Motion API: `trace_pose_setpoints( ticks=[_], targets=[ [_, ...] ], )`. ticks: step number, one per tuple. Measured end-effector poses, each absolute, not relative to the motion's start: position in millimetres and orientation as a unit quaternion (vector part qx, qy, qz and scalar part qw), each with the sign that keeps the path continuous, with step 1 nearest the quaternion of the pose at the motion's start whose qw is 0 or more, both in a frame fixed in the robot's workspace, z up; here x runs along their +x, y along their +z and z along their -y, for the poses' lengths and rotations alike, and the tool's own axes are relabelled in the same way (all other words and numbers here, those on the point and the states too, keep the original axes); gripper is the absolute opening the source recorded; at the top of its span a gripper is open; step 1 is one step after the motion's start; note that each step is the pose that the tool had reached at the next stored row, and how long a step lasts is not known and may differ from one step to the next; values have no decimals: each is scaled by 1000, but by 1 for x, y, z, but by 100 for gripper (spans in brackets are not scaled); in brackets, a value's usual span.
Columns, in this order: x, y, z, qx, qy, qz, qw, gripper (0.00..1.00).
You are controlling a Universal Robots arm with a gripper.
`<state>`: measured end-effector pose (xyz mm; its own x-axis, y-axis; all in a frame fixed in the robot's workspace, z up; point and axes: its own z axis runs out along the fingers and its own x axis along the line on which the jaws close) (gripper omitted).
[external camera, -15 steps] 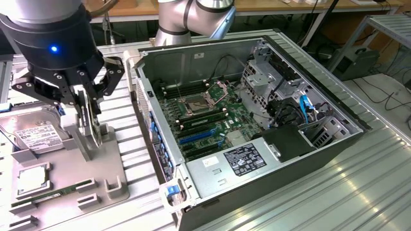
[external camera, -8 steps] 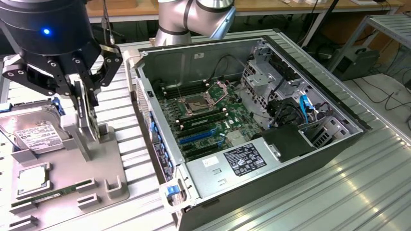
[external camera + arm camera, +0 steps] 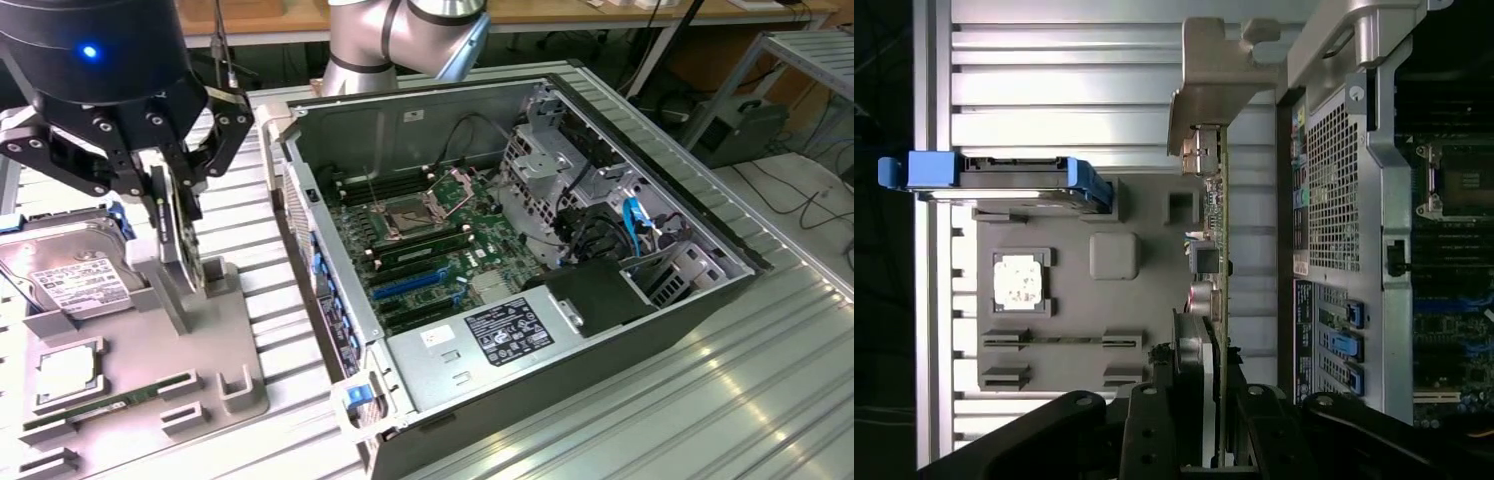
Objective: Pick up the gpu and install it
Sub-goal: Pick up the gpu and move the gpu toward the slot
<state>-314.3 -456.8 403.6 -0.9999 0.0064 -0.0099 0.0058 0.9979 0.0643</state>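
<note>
Seen in the exterior view: gripper [image 3: 167, 190] pinching the gpu [image 3: 171, 235] by both flat faces near its upper edge, card upright over the grey fixture [image 3: 214, 350] on the desk [image 3: 747, 380], at the exterior view's left of the open computer case [image 3: 441, 100]; hard to tell whether clear of the fixture's slot. Seen in the wrist view: card edge-on between the pads, silver bracket [image 3: 1209, 90] at the far end. Likely handles as light, stiff and fragile, best held on bare board, clear of components.

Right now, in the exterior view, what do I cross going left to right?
hard drive → gpu, clamped in the gripper → open computer case → dark box beyond the table
</note>
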Motion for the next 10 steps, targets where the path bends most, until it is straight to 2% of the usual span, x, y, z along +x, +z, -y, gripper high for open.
trace_pose_setpoints(
  ticks=[10],
  targets=[
    [-314, 409, 456, 3, 29, -1000, 5, 28]
  ],
)
